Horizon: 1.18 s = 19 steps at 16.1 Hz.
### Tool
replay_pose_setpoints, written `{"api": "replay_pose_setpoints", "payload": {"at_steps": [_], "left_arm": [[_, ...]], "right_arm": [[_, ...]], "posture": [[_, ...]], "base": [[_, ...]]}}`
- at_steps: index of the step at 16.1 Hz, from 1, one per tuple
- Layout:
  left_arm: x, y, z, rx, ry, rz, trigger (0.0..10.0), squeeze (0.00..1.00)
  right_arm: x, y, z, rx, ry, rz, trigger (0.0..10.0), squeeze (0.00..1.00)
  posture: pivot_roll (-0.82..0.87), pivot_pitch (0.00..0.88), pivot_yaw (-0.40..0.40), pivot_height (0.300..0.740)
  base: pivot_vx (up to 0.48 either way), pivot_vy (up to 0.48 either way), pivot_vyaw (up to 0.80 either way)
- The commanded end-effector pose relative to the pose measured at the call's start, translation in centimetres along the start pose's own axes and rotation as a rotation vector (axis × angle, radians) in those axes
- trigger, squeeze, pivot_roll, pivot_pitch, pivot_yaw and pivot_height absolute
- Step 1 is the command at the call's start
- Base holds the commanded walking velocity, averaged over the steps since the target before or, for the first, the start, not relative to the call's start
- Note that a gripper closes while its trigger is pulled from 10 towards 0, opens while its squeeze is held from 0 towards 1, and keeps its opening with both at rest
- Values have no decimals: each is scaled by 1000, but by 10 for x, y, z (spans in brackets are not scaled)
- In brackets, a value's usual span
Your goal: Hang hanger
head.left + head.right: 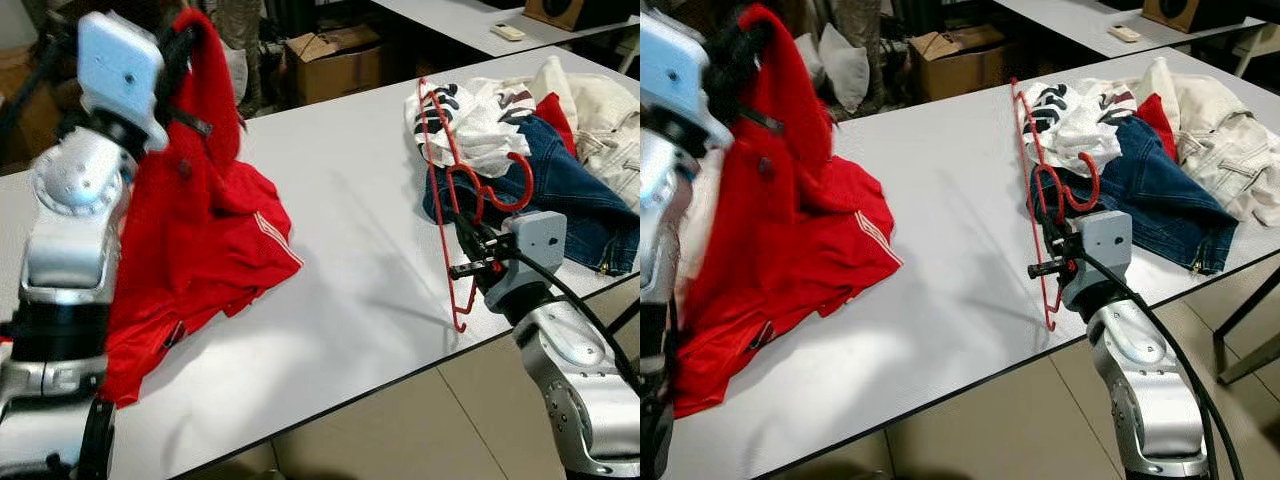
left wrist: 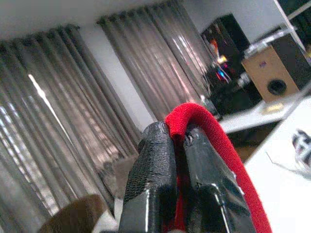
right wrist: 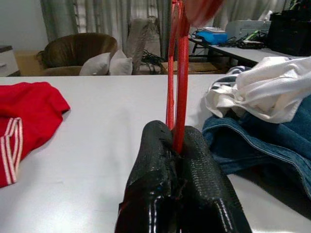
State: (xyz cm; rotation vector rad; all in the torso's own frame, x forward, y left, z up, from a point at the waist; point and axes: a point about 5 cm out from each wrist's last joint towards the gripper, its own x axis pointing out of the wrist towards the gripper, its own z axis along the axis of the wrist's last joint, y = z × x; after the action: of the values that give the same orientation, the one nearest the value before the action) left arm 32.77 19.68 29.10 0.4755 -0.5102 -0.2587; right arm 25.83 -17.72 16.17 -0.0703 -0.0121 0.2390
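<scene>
A red plastic hanger (image 1: 447, 190) stands upright over the white table (image 1: 350, 230), near its front right edge, hook toward the clothes pile. My right gripper (image 1: 470, 243) is shut on the hanger's lower part; the right wrist view has the red bars (image 3: 177, 73) clamped between the black fingers (image 3: 155, 160). My left gripper (image 2: 178, 141) is raised high at the left, shut on the collar edge of a red garment (image 1: 205, 230). The garment hangs down from it and its lower part, with white stripes, rests on the table.
A pile of clothes lies at the table's right end: blue jeans (image 1: 570, 190), a white printed shirt (image 1: 480, 115) and a cream jacket (image 1: 605, 110). A cardboard box (image 1: 335, 60) stands on the floor behind. Bare table lies between garment and hanger.
</scene>
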Motion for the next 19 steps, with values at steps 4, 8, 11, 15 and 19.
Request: {"api": "replay_pose_setpoints", "payload": {"at_steps": [4, 8, 11, 15, 19], "left_arm": [[-12, -15, -34, 6, 177, -63, 0, 0], [37, 11, 51, -353, -219, -7, 0, 0], [46, 16, 98, -451, -399, -81, 0, 0], [49, 26, 115, -525, -460, -114, 0, 0], [45, -9, 64, -337, -191, -223, 0, 0]], "right_arm": [[-1, 5, 1, -15, -2, 22, 10000, 0], [2, 1, 10, 13, -58, -13, 10000, 0], [1, 2, 9, 19, -61, -16, 10000, 0], [2, 3, 8, 27, -64, -27, 10000, 0], [-2, 4, 2, 22, -42, -34, 10000, 0]], "posture": [[-182, 0, 107, 740], [-180, 0, 113, 740], [-178, 0, 117, 740], [-174, 0, 131, 740], [-175, 0, 140, 740]], "base": [[0, 0, 0], [0, 0, 0], [0, 0, 0], [0, 0, 0], [0, 0, 0]]}}
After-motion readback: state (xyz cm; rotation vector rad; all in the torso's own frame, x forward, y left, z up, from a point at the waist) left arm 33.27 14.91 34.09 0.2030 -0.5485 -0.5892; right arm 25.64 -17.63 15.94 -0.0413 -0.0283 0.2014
